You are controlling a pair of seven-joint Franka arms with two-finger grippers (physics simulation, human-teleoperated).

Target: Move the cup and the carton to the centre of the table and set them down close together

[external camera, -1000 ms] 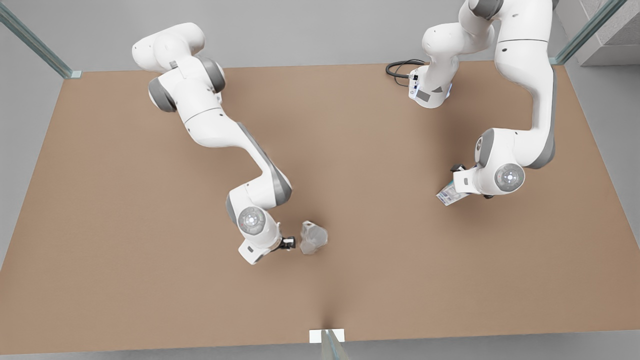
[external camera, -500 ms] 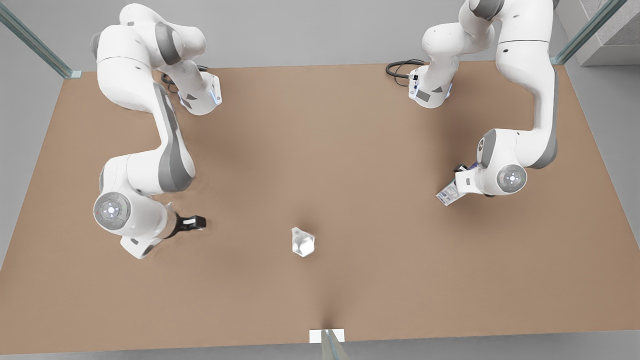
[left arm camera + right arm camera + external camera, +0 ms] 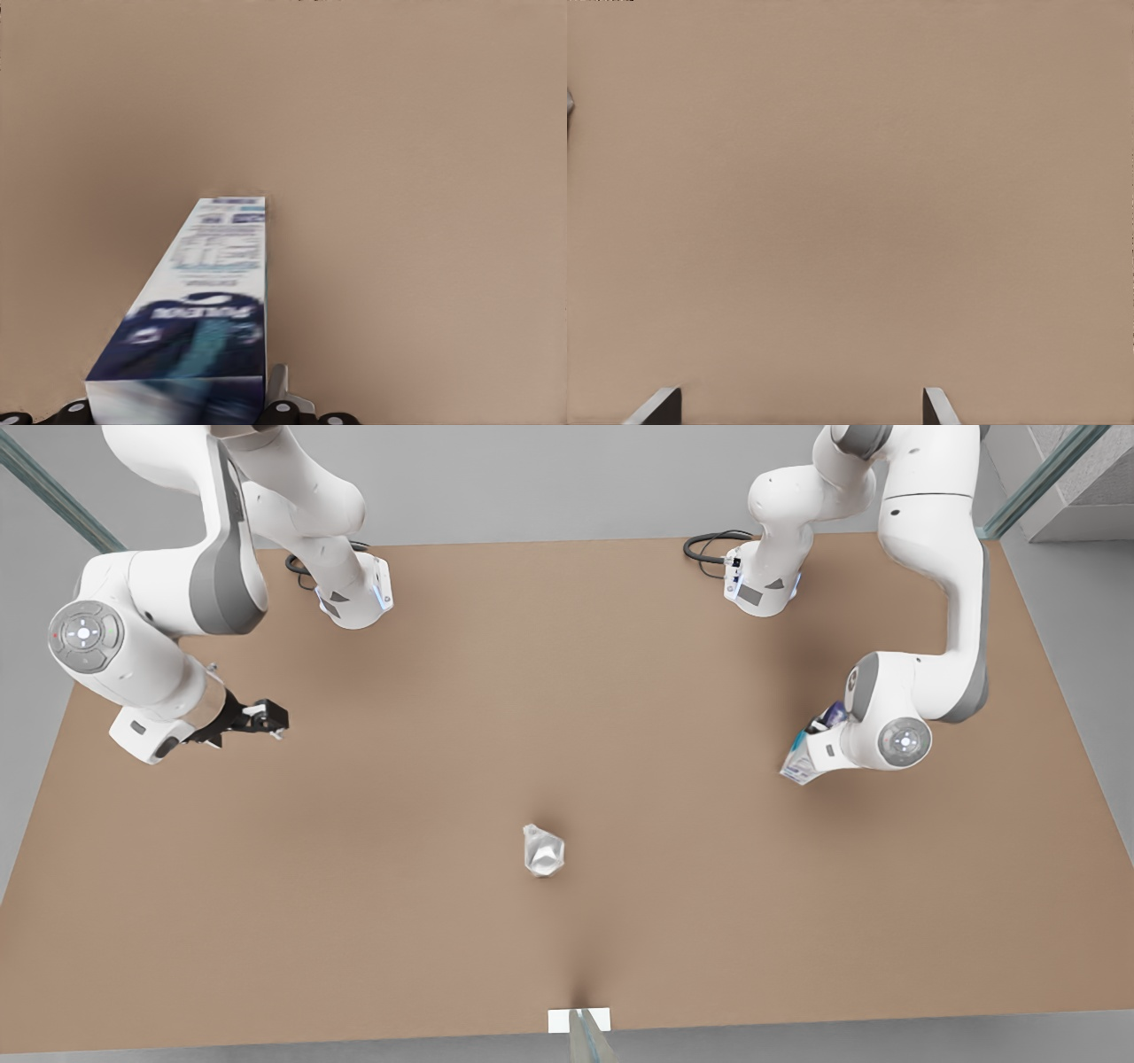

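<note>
The shiny faceted cup [image 3: 542,850] stands alone on the brown table [image 3: 567,691], a little in front of its middle. The white carton [image 3: 800,762] with blue printing is at the front view's right, tilted, with my left gripper [image 3: 819,737] shut on it. In the left wrist view the carton [image 3: 208,301] reaches away from the camera over bare tabletop. My right gripper [image 3: 270,717] hangs open above the table at the front view's left, far from the cup. In the right wrist view its two fingertips [image 3: 664,405] are spread apart with nothing between them.
Both arm bases [image 3: 354,598] [image 3: 762,584] stand along the table's back edge, with a black cable [image 3: 709,545] beside the one at the front view's right. A small white tab [image 3: 579,1020] marks the front edge.
My right gripper has let go of the cup and swung far to the front view's left and back. The cup now stands by itself. The carton has tilted slightly in my left gripper.
</note>
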